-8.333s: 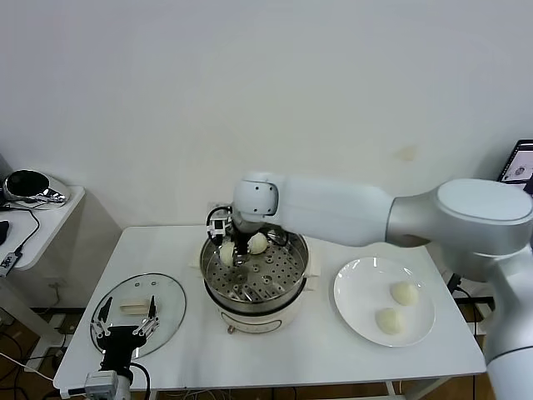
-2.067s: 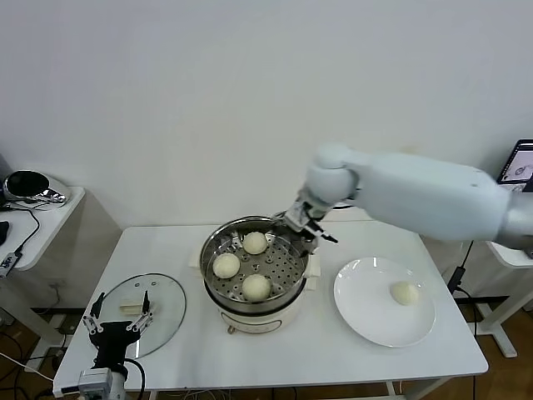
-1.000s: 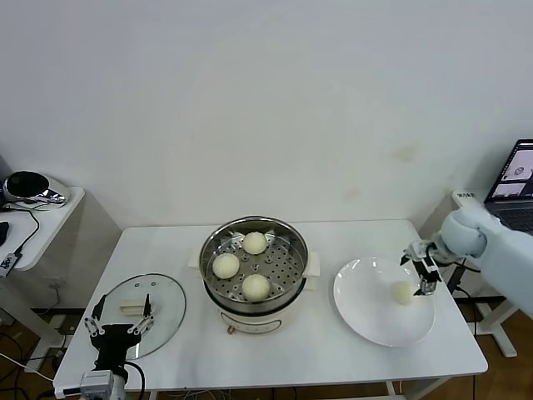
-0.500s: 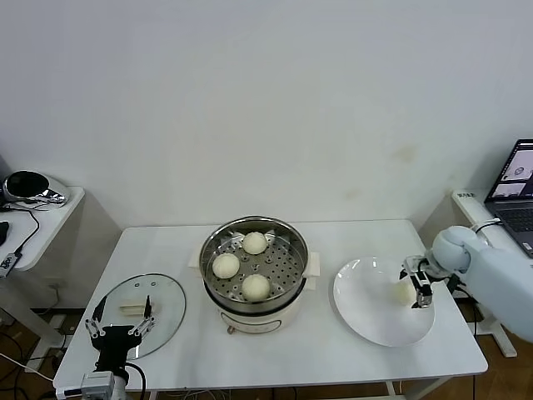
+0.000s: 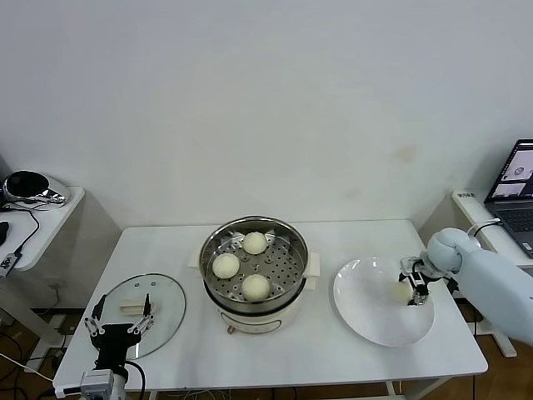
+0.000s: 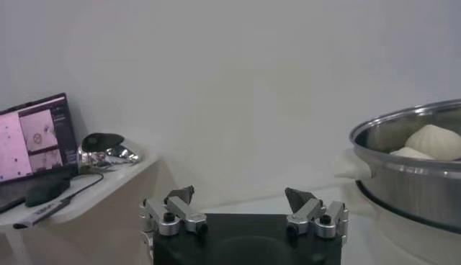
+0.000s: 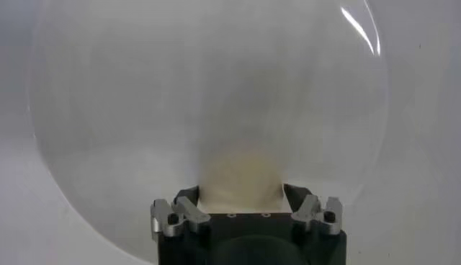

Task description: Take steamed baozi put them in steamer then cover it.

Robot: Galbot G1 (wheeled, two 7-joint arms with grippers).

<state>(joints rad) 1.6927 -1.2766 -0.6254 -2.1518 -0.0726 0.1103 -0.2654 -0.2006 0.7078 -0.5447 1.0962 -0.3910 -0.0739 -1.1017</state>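
Your last steamed baozi point(image 5: 402, 291) lies on the white plate point(image 5: 372, 321), clasped between the right gripper point(image 5: 413, 286) fingers point(image 7: 189, 198). Three buns point(image 5: 226, 265) sit in the steamer point(image 5: 254, 296). The left gripper point(image 5: 122, 327) hangs spread wide over the cover point(image 5: 166, 298) on the bench point(image 5: 316, 360).

A plain white wall point(image 5: 266, 100) filled the far side of the room, evenly lit, with a faint brownish smudge point(image 5: 405, 153) on its right half. In front of it stood a white rectangular counter point(image 5: 183, 250) on pale legs. To the far left, a smaller white side table point(image 5: 50, 218) carried a shiny dark rounded object point(image 5: 29, 185) and a black cable point(image 5: 23, 237) running down over its edge. At the far right edge, an open laptop point(image 5: 518, 179) with a lit screen sat on another white surface point(image 5: 468, 202). Beneath the counter, strips of wood-toned floor point(image 5: 25, 333) showed, crossed by loose cables.
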